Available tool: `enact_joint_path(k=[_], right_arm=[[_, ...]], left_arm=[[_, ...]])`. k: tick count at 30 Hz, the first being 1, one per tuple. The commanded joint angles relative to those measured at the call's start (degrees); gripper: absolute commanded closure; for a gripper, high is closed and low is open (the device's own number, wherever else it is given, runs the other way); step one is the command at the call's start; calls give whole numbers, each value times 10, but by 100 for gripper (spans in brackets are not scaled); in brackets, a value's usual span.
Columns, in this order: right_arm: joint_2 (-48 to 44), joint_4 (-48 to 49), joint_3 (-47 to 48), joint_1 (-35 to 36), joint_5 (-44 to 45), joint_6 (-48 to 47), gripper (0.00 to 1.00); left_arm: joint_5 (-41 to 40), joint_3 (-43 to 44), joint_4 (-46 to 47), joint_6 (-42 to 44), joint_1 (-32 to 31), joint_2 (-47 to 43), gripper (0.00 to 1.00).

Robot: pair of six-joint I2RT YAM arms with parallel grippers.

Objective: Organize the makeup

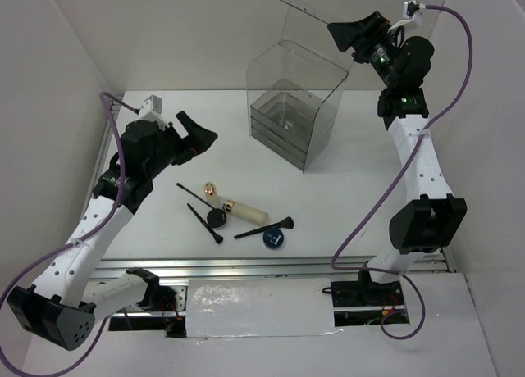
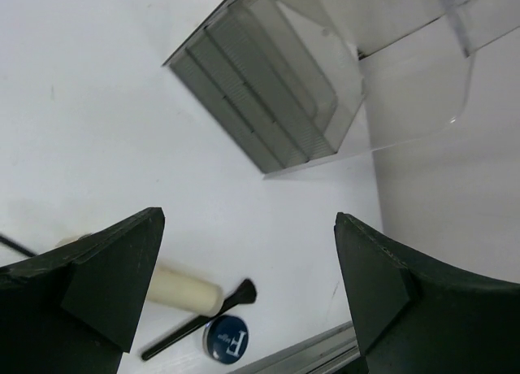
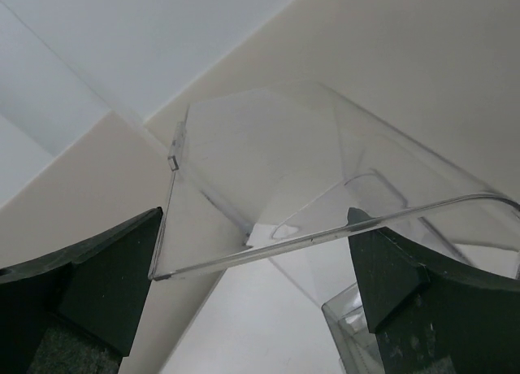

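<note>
The makeup lies on the white table in front of the arms: a small gold lipstick (image 1: pixel 211 188), a cream tube (image 1: pixel 248 210) with a gold collar, a dark jar (image 1: pixel 216 218), a blue-lidded jar (image 1: pixel 274 238) and three thin black brushes (image 1: pixel 196 194) (image 1: pixel 205 224) (image 1: pixel 264 228). My left gripper (image 1: pixel 192 138) is open and empty, hovering above and left of them. Its wrist view shows the tube (image 2: pixel 184 289), one brush (image 2: pixel 201 318) and the blue jar (image 2: pixel 226 339) between the open fingers. My right gripper (image 1: pixel 353 38) is open and raised high, beside the box's lifted lid.
A clear acrylic box with drawers (image 1: pixel 289 121) stands at the back centre with its clear lid (image 1: pixel 300 13) raised. It also shows in the left wrist view (image 2: pixel 268 106). The lid's edge (image 3: pixel 325 237) runs across the right wrist view. White walls enclose the table; a metal rail (image 1: pixel 271 268) lines the near edge.
</note>
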Motion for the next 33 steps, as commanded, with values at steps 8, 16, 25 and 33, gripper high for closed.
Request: enact_joint_path(k=[8,16,25,33], right_arm=[[19,58,38,-33,-21,25,0],[19,50,45,-39,-28,18,0],[14,33,46,-53,-35,16,0],[31,-248,185,32,-25,-38,0]], left_arm=[[-53,-41,-82,53,3,-64,1],[-55,-37,-106,59,2,-62,1],[-75,-29,-154,60,3,-61,1],[-82,-57,-179,61,2,-69,1]])
